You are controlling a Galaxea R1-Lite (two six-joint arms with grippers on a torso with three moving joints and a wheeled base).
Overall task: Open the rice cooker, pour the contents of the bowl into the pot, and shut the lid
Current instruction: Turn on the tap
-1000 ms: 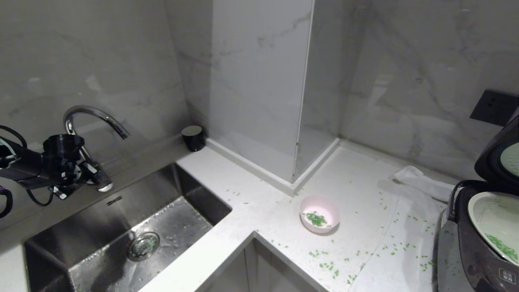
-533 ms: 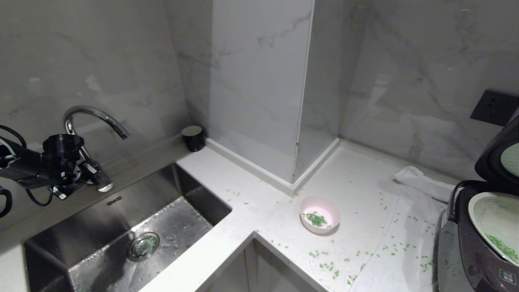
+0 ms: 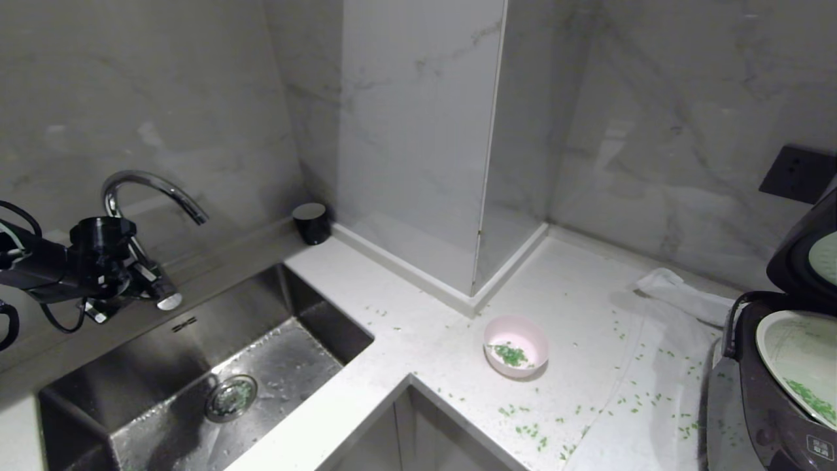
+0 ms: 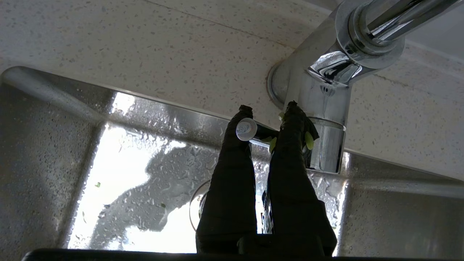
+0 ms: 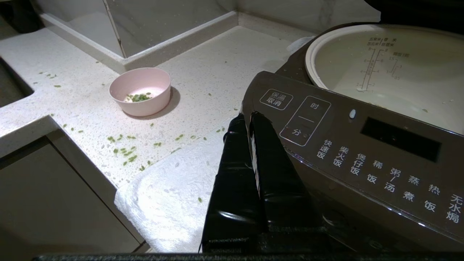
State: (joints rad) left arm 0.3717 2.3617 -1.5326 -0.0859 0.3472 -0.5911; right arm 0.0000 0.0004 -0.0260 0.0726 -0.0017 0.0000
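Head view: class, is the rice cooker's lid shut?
No, the lid stands raised at the right edge, leaving the pot uncovered with green bits inside.

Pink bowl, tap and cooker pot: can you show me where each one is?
Bowl (image 3: pixel 516 345): head view, on its white inside, by the green bits.
Tap (image 3: pixel 155 186): head view, on the curved chrome spout above the sink.
Pot (image 5: pixel 389 69): right wrist view, on its pale inner wall.
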